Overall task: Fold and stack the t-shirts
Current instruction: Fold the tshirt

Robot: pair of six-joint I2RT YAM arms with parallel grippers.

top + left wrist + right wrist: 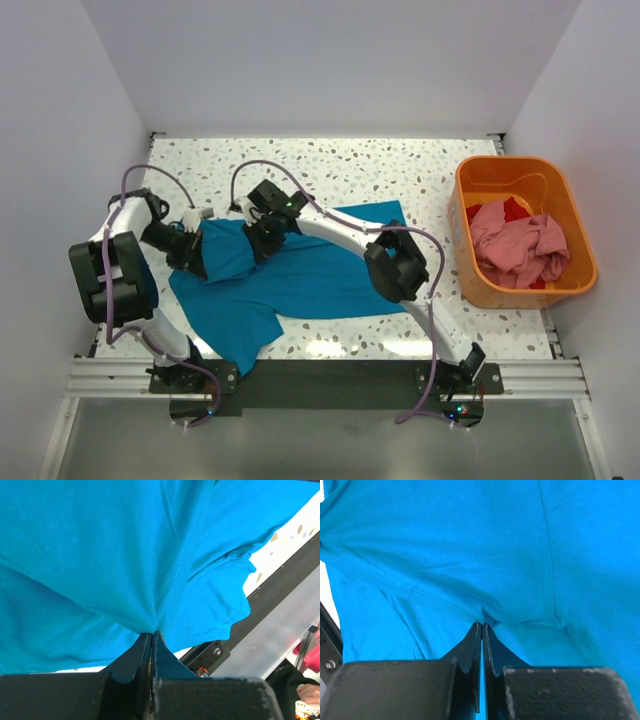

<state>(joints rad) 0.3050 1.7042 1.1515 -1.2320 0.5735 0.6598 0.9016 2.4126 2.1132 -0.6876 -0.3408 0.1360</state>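
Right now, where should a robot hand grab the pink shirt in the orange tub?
Pinch a raised fold on top of the pink shirt, coming straight down from above. It lies crumpled inside the orange tub, whose walls block the sides.

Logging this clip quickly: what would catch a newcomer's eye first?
The teal-blue t-shirt lies spread left of centre, with the left hand and right hand both pinched shut on its cloth. At the right edge, an orange tub holds crumpled pink and red shirts.
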